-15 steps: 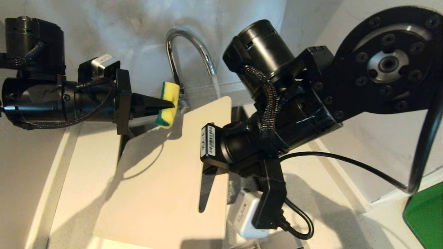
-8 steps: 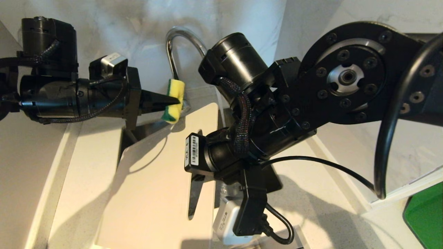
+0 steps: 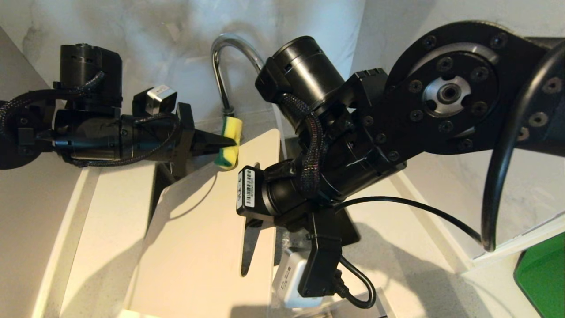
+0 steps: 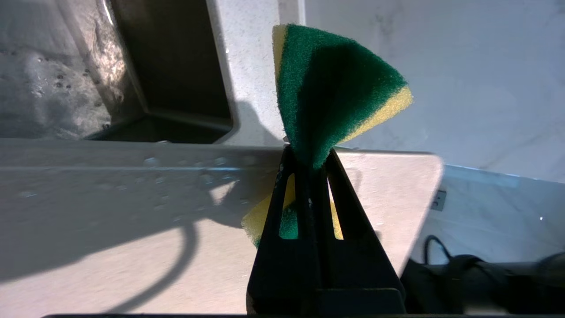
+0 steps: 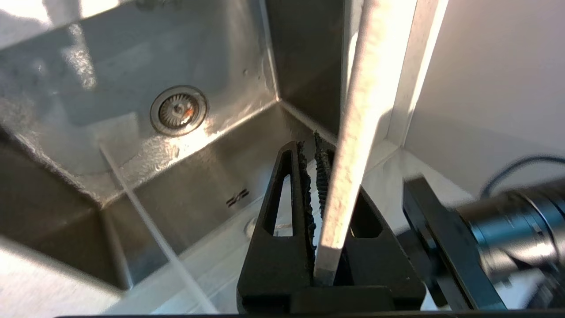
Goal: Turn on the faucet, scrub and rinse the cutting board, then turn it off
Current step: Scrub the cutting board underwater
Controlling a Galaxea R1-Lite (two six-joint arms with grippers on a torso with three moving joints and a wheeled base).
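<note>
Scrub step in hand. Right gripper [image 5: 318, 185] fingers clamp the cutting board [image 3: 203, 229] by its edge, tilted over the sink [image 5: 132, 132]. Left gripper [image 4: 309, 176] fingers pinch the sponge [image 3: 229, 143] at the board's far corner below the faucet [image 3: 220, 66] — next, press and sweep down the face.

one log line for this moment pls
left gripper: shut on sponge | right gripper: shut on cutting board | faucet: running

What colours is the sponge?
The sponge is green scouring pad on yellow foam; clearest in left wrist view.
</note>
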